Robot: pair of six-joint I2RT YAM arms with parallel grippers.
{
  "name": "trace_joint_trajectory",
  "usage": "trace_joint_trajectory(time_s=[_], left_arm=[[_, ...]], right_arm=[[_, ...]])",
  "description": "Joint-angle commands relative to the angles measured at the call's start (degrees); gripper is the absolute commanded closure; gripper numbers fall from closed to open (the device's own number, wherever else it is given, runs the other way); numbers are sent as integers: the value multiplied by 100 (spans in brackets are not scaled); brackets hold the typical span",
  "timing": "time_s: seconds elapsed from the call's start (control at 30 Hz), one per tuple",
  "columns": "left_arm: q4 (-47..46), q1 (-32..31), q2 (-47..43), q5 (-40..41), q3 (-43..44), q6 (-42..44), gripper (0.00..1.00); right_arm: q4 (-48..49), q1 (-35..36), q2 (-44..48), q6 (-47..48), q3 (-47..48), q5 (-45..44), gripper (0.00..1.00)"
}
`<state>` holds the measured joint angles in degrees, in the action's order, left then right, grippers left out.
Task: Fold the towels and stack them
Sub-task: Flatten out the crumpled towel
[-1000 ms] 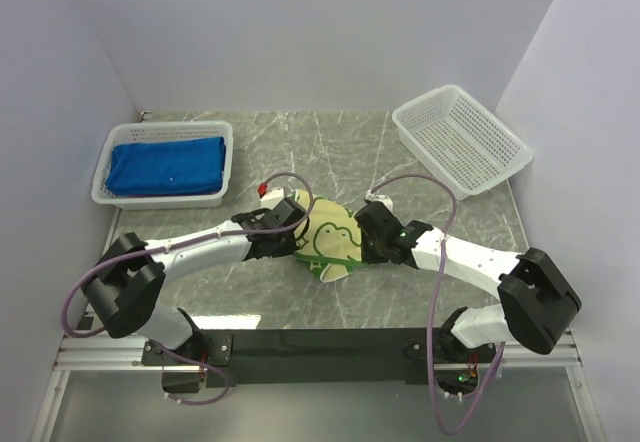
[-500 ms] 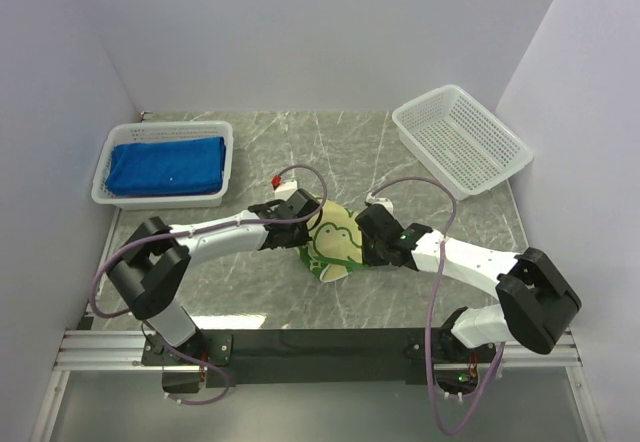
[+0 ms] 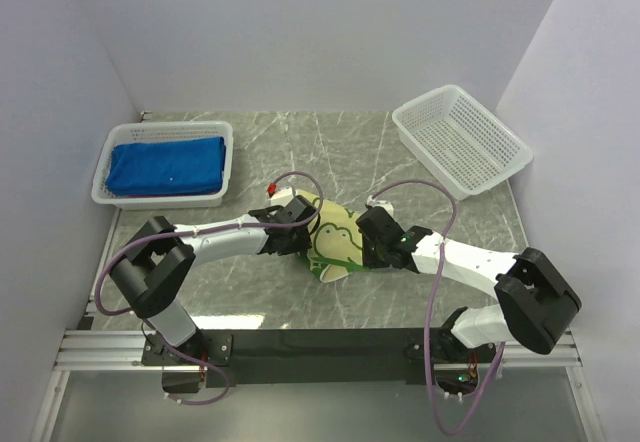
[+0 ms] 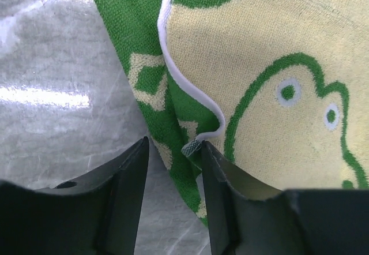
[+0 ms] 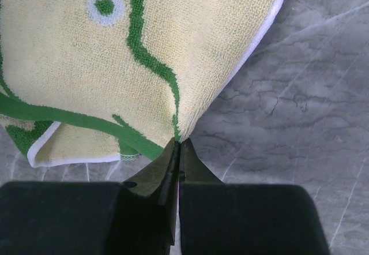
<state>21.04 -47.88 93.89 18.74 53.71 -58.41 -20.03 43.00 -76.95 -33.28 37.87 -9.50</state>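
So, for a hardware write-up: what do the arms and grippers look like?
The left arm and right arm have white shells and black joints, each trailed by a looping purple cable. The left gripper and right gripper are black, with tapered fingers.

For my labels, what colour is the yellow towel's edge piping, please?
White edge piping on the pale yellow cloth towel, clearest in the left wrist view.

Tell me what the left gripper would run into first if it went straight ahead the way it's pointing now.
The pale yellow towel: its white-hemmed edge and green underside lie right ahead of the left gripper, between its open fingers. Depth is unclear, but it looks almost touching.
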Motion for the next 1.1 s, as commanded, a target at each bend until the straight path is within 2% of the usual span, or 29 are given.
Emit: trace_joint_trajectory(time_s=[0.0, 0.23, 0.6, 0.73, 0.83, 0.87, 0.9, 1.07], left_arm=[[-231, -29, -292, -38, -80, -284, 53], [-310, -29, -547, 112, -72, -373, 52], [-408, -29, -301, 24, -1, -364, 52], [-285, -20, -248, 85, 43, -399, 60], [-30, -29, -318, 243, 95, -408, 81], [145, -20, -405, 296, 148, -382, 94], [251, -29, -458, 358, 174, -364, 99], [927, 33, -993, 1059, 796, -13, 99]], right_arm=[[184, 50, 118, -38, -51, -35, 100], [184, 50, 224, -30, -113, -43, 100], [193, 41, 242, -3, -157, -35, 100], [193, 41, 250, 5, -174, -26, 100], [158, 41, 277, 23, -166, -52, 100], [131, 41, 294, 40, -148, -70, 100], [96, 41, 303, 41, -78, -105, 100], [-351, 33, 513, 260, 570, -456, 100]])
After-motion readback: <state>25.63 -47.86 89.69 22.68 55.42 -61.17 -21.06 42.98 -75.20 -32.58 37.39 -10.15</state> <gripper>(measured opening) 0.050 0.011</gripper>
